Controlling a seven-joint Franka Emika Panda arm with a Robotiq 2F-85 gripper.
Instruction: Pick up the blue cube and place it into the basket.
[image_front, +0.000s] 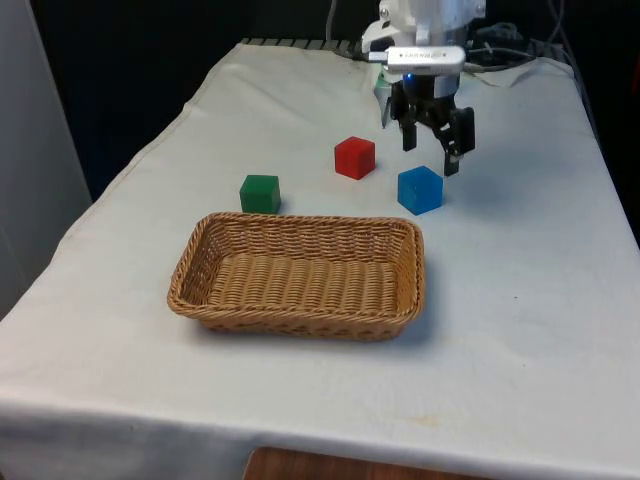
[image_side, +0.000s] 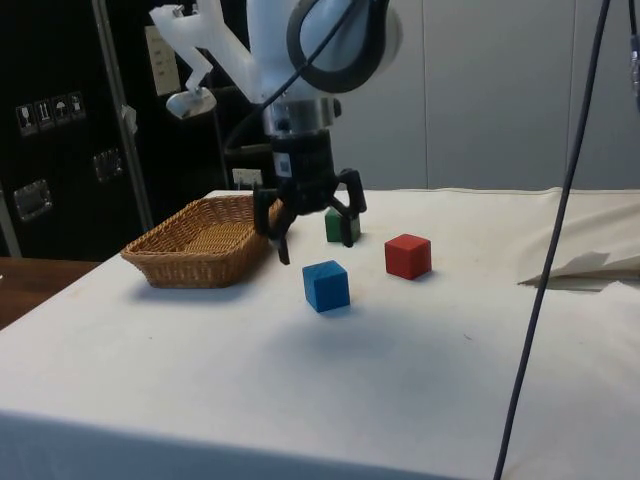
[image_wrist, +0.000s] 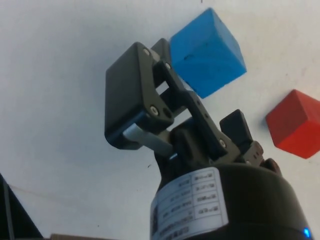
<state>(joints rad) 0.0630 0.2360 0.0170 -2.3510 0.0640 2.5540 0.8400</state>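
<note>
We see the gripper (image_front: 431, 148) hovering with fingers spread wide, empty, just above the blue cube (image_front: 420, 190), which sits on the table (image_front: 530, 300) beside the basket (image_front: 300, 275).

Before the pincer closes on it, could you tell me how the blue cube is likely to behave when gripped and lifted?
The blue cube looks solid with flat faces, so it probably stays stiff and won't roll. It sits flat on the cloth, so tipping seems unlikely. Its faces look smooth, so it might slip or twist if the open pincer, hovering above it, catches it across corners.
</note>
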